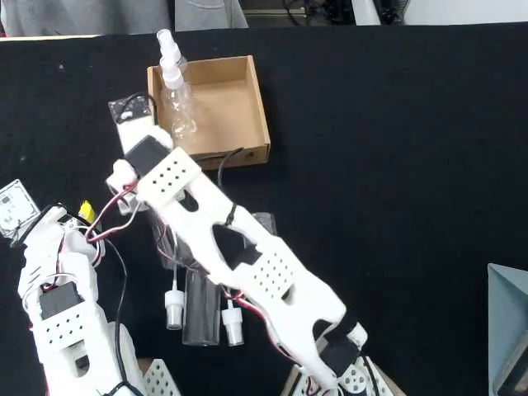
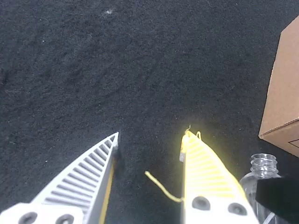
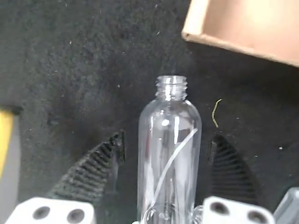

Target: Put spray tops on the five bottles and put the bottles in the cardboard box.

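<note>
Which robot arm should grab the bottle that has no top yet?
Right, probably. The right gripper is open, with the uncapped bottle already between its fingers. The left gripper is open over bare table.

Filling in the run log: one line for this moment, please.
left gripper open over mat | right gripper open around uncapped bottle | capped bottles in cardboard box
</note>
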